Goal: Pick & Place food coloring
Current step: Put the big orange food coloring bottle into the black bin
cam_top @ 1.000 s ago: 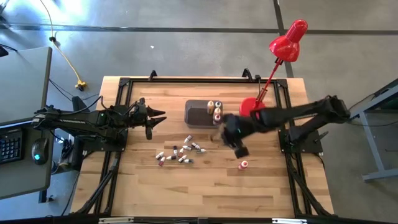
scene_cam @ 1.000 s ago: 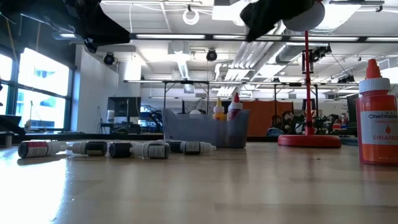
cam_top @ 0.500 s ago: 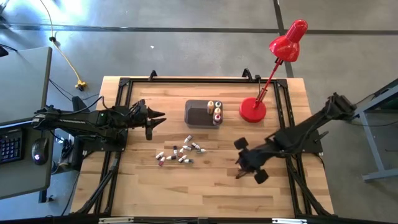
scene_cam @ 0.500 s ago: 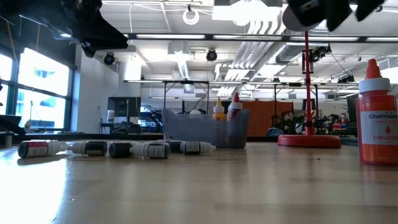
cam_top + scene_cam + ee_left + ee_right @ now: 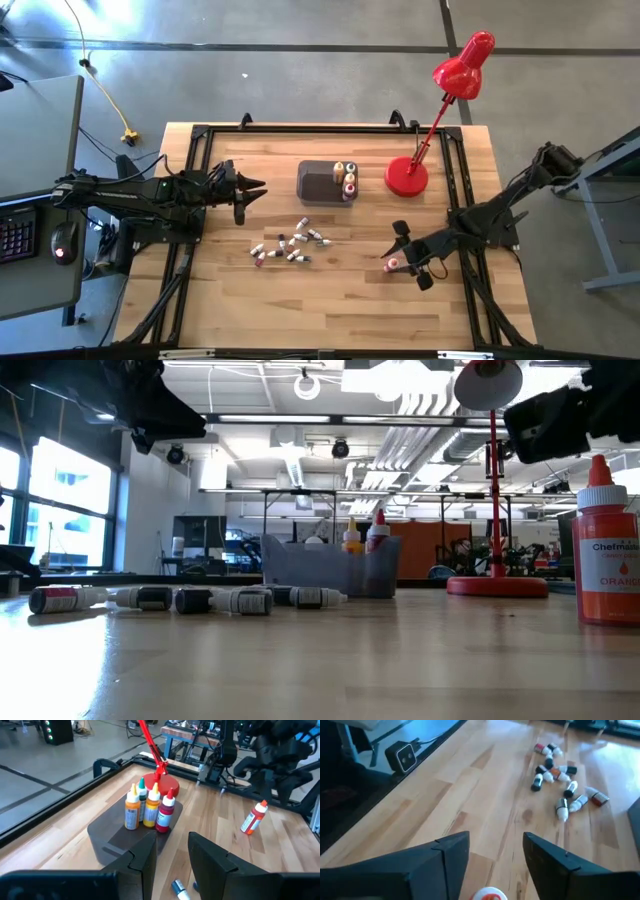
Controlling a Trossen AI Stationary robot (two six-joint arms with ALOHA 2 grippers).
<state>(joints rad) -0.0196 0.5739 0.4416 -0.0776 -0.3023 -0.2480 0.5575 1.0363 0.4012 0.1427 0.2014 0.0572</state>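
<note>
Nearest in the low view, the orange bottle (image 5: pixel 607 545) stands upright at the frame's right edge, alone, with bare wood spreading left of it. In the high view it sits lower right of centre (image 5: pixel 392 264), and the right gripper (image 5: pixel 400 262) is right over it, fingers spread wide either side of its cap, not closed on it. The right wrist view confirms this: both dark fingers (image 5: pixel 445 855) stand apart, the red-and-white cap peeking up between them at the bottom edge.

Middle of the table: the scatter of small vials (image 5: pixel 288 244) lies on its side in a loose cluster, well apart from the orange bottle, with open wood between and a wide bare strip below toward the near table edge (image 5: pixel 330 335).

Further back, the dark grey bin (image 5: pixel 320 181) holds four upright bottles (image 5: pixel 346 179) crowded at its right end. The red desk lamp (image 5: pixel 407 177) stands just right of it.

The left gripper (image 5: pixel 250 192) hovers at centre left, off the bin's left side, jaws parted and holding nothing.
</note>
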